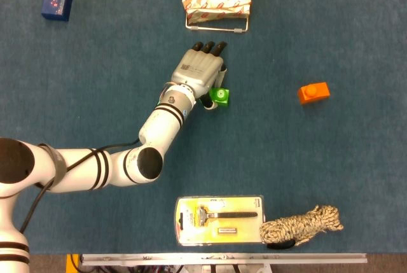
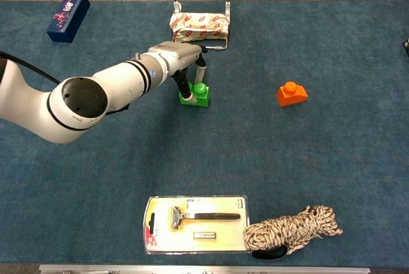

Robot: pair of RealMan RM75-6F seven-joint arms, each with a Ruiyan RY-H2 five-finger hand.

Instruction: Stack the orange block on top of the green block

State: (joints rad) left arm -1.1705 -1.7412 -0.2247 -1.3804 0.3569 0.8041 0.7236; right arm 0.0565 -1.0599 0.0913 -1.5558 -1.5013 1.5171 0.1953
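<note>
- We see the left hand [image 1: 202, 72] over the blue carpeted surface [image 2: 358, 159], its fingers closed around the small green plastic block with two round studs [image 2: 199, 93], which sits low at the surface.
- We find the small orange plastic block with a stud [image 2: 291, 94] well apart to the right, resting on the surface, untouched.
- We cannot find the right hand in either view.
- Behind the left hand stands a wire rack holding a red-and-white wrapped packet [image 2: 199, 26].
- Near the front edge lie a yellow carded razor pack [image 2: 196, 223] and a coiled speckled rope [image 2: 291, 230], just beside each other.
</note>
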